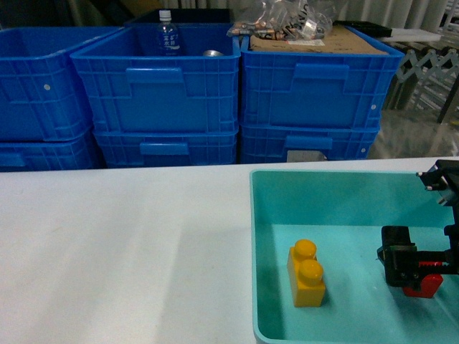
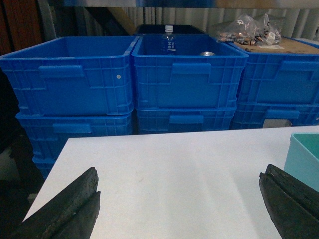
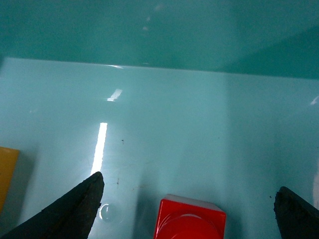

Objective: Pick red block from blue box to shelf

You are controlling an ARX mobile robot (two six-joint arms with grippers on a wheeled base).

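The red block [image 1: 424, 286] stands stud-up on the floor of the blue box [image 1: 253, 244], near its right side. In the right wrist view the red block [image 3: 189, 219] sits between the two dark fingers with clear gaps on both sides. My right gripper [image 3: 188, 184] is open, lowered inside the blue box [image 3: 174, 114] and straddling the block, and it shows in the head view as the right gripper [image 1: 416, 271]. My left gripper [image 2: 179, 174] hangs open over the white table [image 2: 174, 159] with nothing between its fingers. The shelf is out of view.
An orange-yellow two-stud brick [image 1: 307, 273] lies in the box's left half, its edge showing as the yellow brick [image 3: 7, 169]. Stacked dark blue crates [image 1: 165, 93] line the far side of the table [image 1: 122, 244]. One holds a water bottle [image 1: 167, 33].
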